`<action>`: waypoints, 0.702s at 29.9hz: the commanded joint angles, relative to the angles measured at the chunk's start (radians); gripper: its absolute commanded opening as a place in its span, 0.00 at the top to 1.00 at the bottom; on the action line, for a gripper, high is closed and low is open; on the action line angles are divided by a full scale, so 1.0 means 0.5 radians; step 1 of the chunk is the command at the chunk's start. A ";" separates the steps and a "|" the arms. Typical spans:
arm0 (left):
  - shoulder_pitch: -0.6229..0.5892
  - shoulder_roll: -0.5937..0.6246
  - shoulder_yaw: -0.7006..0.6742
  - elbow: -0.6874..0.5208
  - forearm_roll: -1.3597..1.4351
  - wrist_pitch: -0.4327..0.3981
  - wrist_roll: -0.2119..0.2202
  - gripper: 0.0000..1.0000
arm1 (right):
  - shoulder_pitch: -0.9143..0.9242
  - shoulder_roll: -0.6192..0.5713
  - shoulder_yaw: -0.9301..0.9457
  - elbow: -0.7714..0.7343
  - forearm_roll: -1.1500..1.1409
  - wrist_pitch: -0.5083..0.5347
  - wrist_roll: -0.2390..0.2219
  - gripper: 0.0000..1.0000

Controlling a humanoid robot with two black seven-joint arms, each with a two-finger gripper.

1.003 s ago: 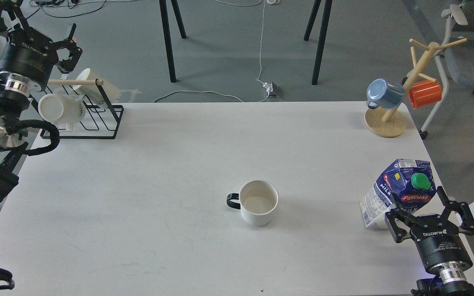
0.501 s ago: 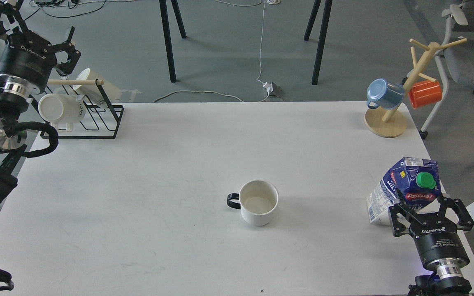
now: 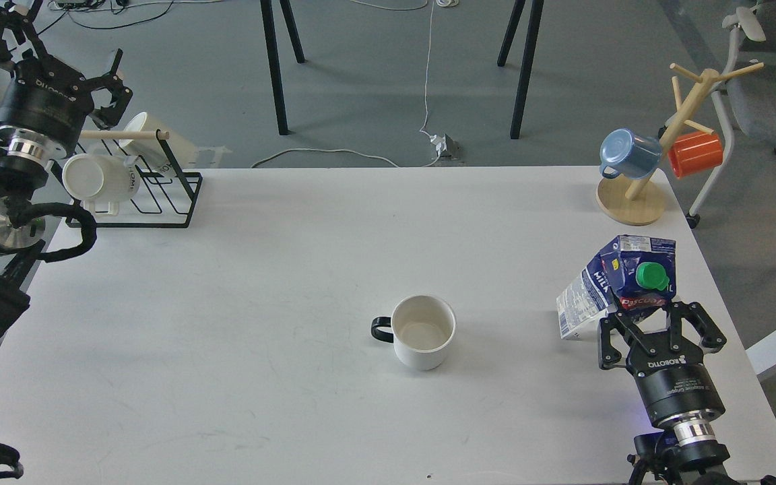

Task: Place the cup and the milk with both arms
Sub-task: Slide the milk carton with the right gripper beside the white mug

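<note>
The cup (image 3: 423, 331), a wide white mug with a black loop handle pointing left, stands upright near the middle of the white table (image 3: 280, 269). The milk (image 3: 624, 279), a dark blue and white carton with a green cap, is tilted at the right side of the table. My right gripper (image 3: 651, 316) is shut on it from the near side. My left gripper (image 3: 61, 40) is open and empty at the far left, above the mug rack, far from the cup.
A black wire rack (image 3: 159, 195) with two cream mugs (image 3: 98, 178) stands at the back left corner. A wooden mug tree (image 3: 634, 199) with a blue mug (image 3: 627, 153) and an orange mug (image 3: 696, 153) stands at the back right. A grey chair (image 3: 775, 94) is beyond the table's right edge.
My right gripper has moved left and away from me with the milk carton in it, bringing it nearer the cup. The left gripper has barely shifted. The cup has not moved.
</note>
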 commanded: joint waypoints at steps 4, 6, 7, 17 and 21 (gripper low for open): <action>-0.001 0.003 0.000 0.000 0.000 0.000 0.000 0.01 | 0.132 0.261 -0.179 0.003 -0.241 0.000 -0.003 0.46; 0.002 0.003 0.000 0.000 0.000 0.003 0.003 0.01 | 0.132 0.313 -0.207 -0.012 -0.303 0.000 0.000 0.46; 0.005 0.003 0.003 0.000 0.000 0.000 0.000 0.01 | 0.132 0.349 -0.216 -0.018 -0.327 0.000 0.000 0.45; 0.033 0.000 0.000 0.043 0.031 -0.015 0.000 0.01 | 0.129 0.475 -0.222 -0.230 -0.368 0.000 -0.003 0.43; 0.033 0.000 0.000 0.052 0.031 -0.015 -0.003 0.01 | 0.132 0.555 -0.225 -0.295 -0.386 0.000 -0.006 0.43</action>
